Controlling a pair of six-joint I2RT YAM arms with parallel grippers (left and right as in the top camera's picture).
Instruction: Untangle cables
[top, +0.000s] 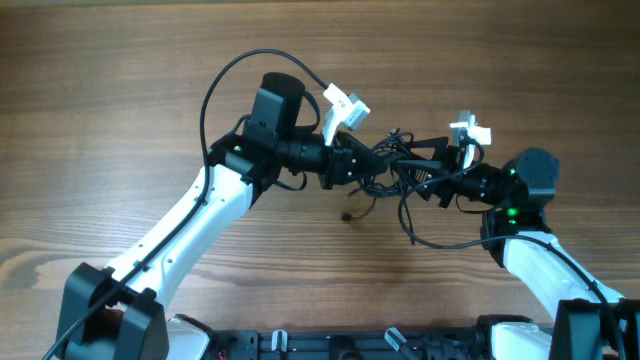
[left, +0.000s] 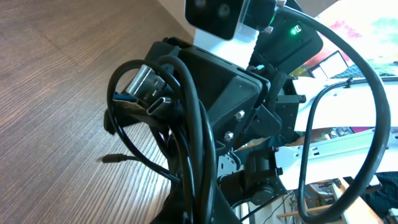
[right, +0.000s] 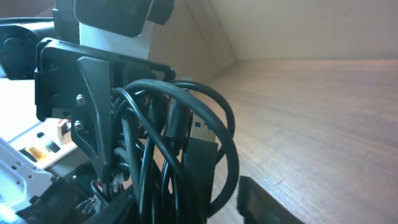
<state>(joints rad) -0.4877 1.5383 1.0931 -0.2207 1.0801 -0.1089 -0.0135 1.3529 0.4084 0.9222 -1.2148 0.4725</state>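
Tangle of black cables (top: 395, 172) hangs mid-table (top: 120, 80), strung between both arms. Left gripper (top: 362, 160) clamped shut on cables, likely anchoring knot. Right gripper (top: 440, 183) at opposite side, probably to take over the bundle; its grip unclear.

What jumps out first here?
The knot of black cables at the centre of the overhead view, strung between both arms: left gripper shut on one side, right gripper pushed into the other. Then a thin strand with a tiny plug end trailing out below the knot, and a silver USB plug close up in the left wrist view.
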